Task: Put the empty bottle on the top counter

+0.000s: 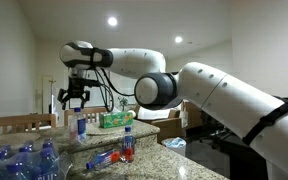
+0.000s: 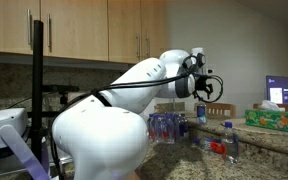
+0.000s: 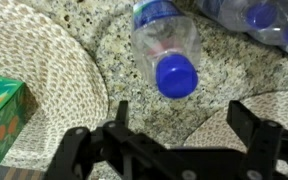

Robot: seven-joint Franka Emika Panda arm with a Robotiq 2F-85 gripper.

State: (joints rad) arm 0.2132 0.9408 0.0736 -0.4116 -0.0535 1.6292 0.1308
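End effector (image 3: 176, 112), granite counter (image 3: 114, 50), wooden cabinets (image 2: 94, 30)

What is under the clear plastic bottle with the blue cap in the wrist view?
Speckled granite counter shows beside the clear blue-capped plastic bottle, so it appears to stand on stone, not the woven mat. The patch beneath its base is hidden by the bottle.

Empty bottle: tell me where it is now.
In the wrist view, the empty bottle stands on granite just ahead of the open gripper, with a woven mat to its left and the bottle pack to its right.
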